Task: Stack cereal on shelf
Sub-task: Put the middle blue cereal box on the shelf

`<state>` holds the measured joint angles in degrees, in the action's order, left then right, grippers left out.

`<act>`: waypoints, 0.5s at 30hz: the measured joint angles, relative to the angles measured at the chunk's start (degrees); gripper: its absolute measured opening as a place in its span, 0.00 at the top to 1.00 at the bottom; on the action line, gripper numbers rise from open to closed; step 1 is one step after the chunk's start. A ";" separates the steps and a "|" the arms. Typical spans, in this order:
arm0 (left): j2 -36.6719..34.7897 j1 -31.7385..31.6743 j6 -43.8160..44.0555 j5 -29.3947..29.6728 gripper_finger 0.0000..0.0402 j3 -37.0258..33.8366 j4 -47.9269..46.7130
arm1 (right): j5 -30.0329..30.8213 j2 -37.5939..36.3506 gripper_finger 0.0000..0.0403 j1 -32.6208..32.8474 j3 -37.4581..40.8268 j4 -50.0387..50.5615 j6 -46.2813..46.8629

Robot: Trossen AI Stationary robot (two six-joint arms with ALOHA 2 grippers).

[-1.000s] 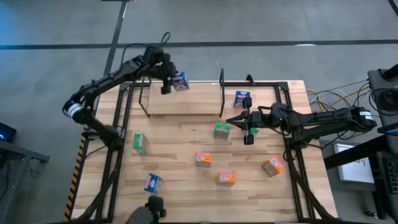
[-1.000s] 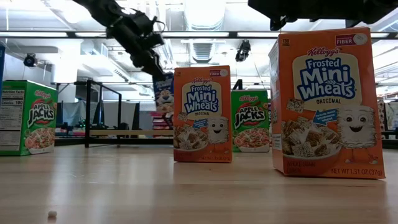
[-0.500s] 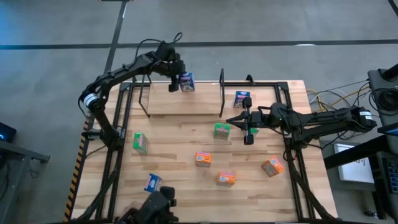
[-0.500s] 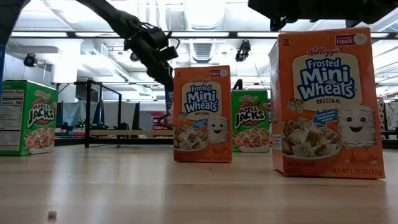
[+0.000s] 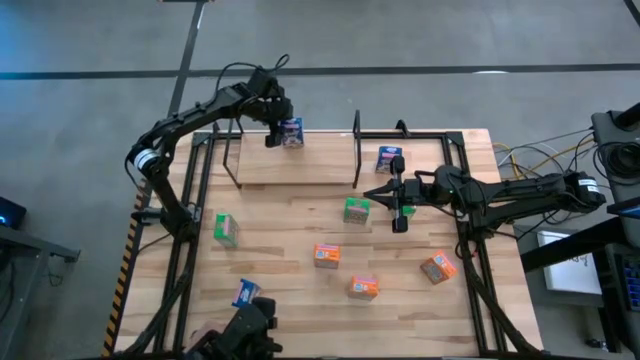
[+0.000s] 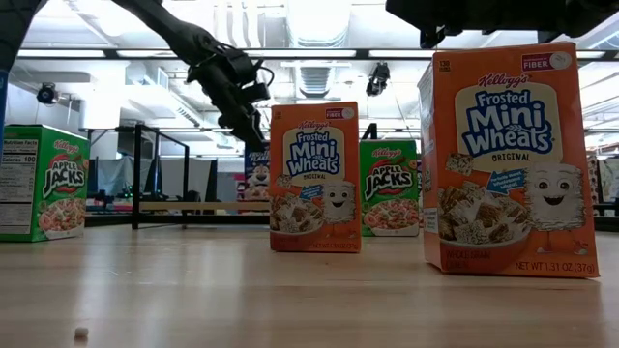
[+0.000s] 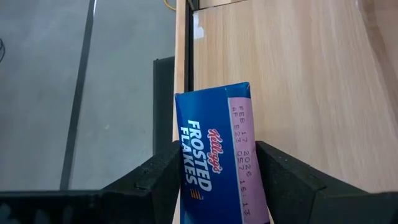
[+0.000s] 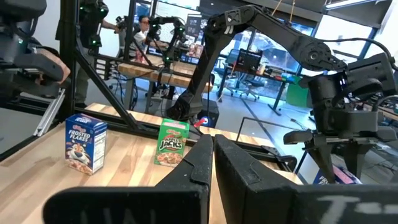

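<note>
Left gripper (image 7: 217, 171) clamps a blue Frosted Flakes box (image 7: 217, 162) between both dark fingers (image 7: 152, 180); light wood shelf (image 7: 298, 81) toward 1 o'clock, grey floor (image 7: 74, 87) toward 10 o'clock.

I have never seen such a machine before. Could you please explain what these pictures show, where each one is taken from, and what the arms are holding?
Two dark robot arms work at a wooden table. One camera looks straight down, one sits at table height, and one rides on each wrist. Small cereal boxes stand scattered on the table, such as an orange box and a green box. The left gripper holds a blue Frosted Flakes box over the back edge of the shelf, a light plank between thin black wire brackets. The right gripper is shut and empty, waiting beside the green box.
</note>
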<state>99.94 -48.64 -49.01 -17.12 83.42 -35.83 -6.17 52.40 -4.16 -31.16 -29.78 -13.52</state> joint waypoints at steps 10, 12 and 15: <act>0.52 0.04 0.15 1.51 0.56 -0.28 -0.81 | 0.00 0.00 0.98 0.01 0.00 0.00 0.02; 0.52 0.04 0.15 1.53 0.56 -0.28 -0.83 | 0.00 0.00 0.98 0.01 0.00 0.00 0.02; 0.52 0.04 0.04 1.55 0.56 -0.28 -0.98 | 0.00 0.00 0.98 0.02 0.00 0.00 0.02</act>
<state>100.47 -48.60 -48.97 -15.57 83.13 -36.82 -6.17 52.40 -4.14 -31.16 -29.78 -13.50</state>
